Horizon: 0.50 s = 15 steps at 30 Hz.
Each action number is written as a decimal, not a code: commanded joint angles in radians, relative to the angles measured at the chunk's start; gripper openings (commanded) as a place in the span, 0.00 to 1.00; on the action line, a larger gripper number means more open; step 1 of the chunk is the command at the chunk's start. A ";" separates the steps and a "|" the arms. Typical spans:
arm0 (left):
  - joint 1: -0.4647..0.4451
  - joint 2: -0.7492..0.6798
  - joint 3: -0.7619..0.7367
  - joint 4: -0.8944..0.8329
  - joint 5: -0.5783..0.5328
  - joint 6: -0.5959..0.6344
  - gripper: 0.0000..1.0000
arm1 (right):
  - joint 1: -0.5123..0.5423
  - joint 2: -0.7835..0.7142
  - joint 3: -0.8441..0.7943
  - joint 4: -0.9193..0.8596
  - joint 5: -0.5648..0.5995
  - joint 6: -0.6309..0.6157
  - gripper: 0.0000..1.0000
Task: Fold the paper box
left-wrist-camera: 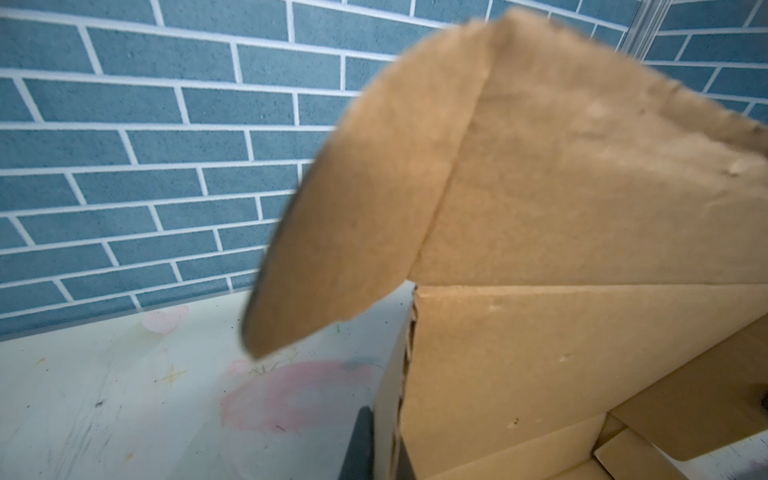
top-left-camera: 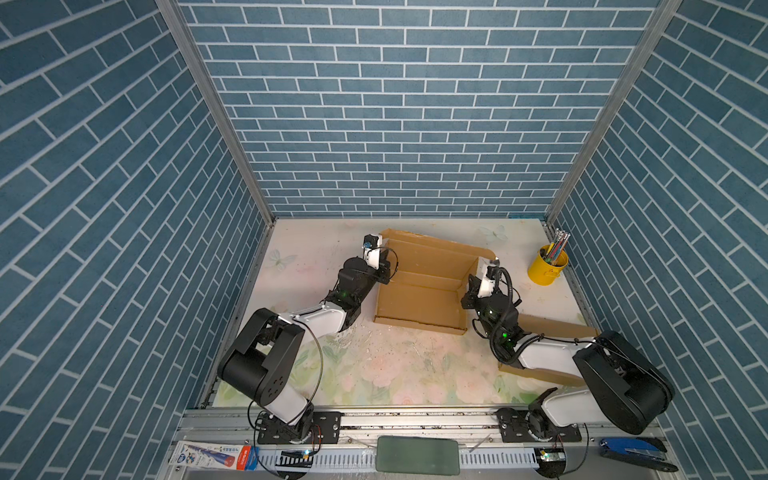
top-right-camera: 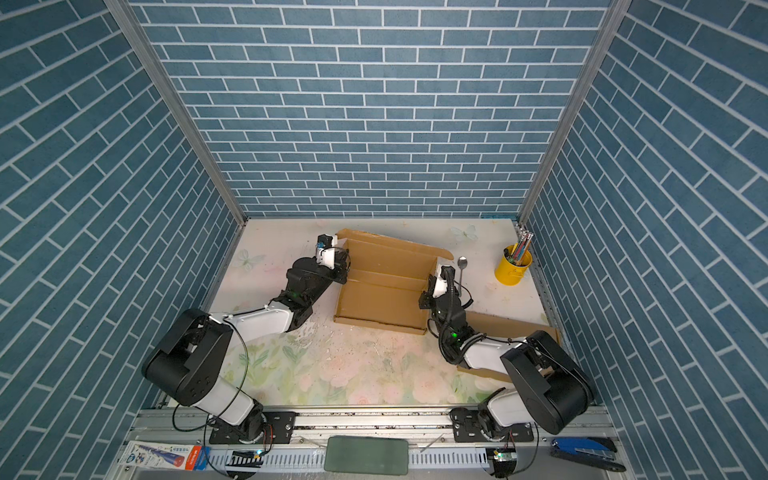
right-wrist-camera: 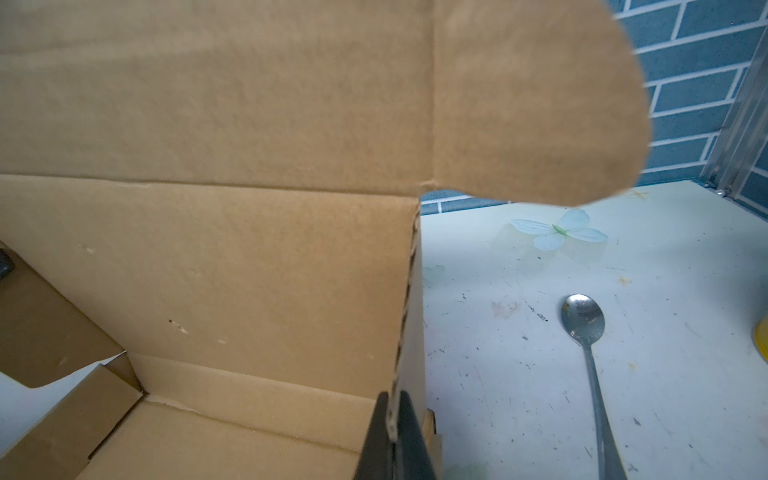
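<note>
From above, my wrists hid both pincer tips. The brown cardboard box [top-left-camera: 419,286], back lid raised, sat on the table [top-left-camera: 374,365] near the yellow pencil cup [top-left-camera: 546,266]. Only the wrist views showed my left pincer [left-wrist-camera: 384,440] and right pincer [right-wrist-camera: 393,405] each clamped tight on a side wall; the spoon [right-wrist-camera: 582,320] lay between cup and box.

The paper box [top-left-camera: 419,299] is plain brown. The walls [top-left-camera: 395,124] show blue bricks with white joints, the table [top-left-camera: 395,365] pale pink flowers and butterflies. The cup [top-left-camera: 544,270] is yellow.
</note>
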 commanded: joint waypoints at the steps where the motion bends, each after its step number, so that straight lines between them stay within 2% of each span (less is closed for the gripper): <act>1: -0.069 0.047 -0.015 0.048 -0.016 -0.031 0.00 | 0.029 0.030 -0.014 0.037 -0.001 -0.008 0.00; 15: -0.162 0.135 -0.009 0.128 -0.137 -0.044 0.00 | 0.075 0.070 -0.020 0.062 0.078 -0.003 0.00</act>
